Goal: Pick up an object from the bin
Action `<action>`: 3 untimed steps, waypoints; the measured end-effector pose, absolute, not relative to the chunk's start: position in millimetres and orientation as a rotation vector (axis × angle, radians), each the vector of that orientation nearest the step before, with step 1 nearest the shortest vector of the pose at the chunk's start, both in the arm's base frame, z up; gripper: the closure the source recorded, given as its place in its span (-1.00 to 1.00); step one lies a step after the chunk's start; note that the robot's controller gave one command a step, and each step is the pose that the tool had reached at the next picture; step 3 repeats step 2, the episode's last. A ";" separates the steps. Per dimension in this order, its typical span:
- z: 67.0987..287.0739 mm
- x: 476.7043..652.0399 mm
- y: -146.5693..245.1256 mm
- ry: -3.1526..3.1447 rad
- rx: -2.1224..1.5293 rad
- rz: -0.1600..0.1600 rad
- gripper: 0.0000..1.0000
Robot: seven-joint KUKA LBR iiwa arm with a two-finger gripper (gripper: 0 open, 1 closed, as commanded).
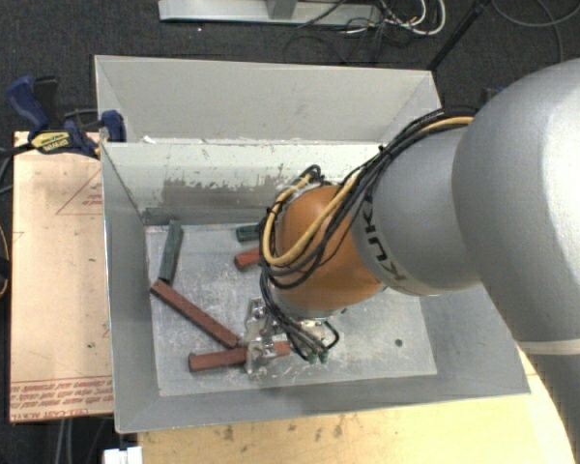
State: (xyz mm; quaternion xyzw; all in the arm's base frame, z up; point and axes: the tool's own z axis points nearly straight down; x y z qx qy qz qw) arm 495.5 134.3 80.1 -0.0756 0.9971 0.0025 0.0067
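Starting at the left wall of the bin [130,307]: a dull grey-green bar [170,252] lies on the floor just above the upper end of the long reddish-brown bar [195,314], which runs on a slant down toward the front. That long bar is my marker for everything else.

Just below its lower end lies a shorter reddish-brown bar [217,360], flat and nearly level, its left half in plain sight. This is the thing I'm on. It looks like a stiff, straight stick, wood or plastic, light for its length, nothing that would bend or crack under a pinch. The faces look flat and matte, so I judge slipping unlikely. The catch is leverage: taken at one tip, a long piece may swing and droop as it lifts, so nearer the middle, across the narrow width, would be the steadier hold.

Up and right of the long bar's middle, two small bits sit near the back: a dark teal piece [246,231] and, just below it, a short reddish stub [246,258], partly tucked under my orange cover [314,249].

Then my end effector [268,348], down at floor level just right of the long bar's lower end, right on the shorter bar's right end. Open or closed? I cannot tell from here; the metal and wiring crowd together, and the bar's end runs in under them.
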 end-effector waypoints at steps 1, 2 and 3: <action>80.1 495.4 134.2 3.119 -0.236 0.008 1.00; 215.1 513.5 145.9 3.129 -0.245 0.002 1.00; 215.1 513.5 145.9 3.129 -0.245 0.002 1.00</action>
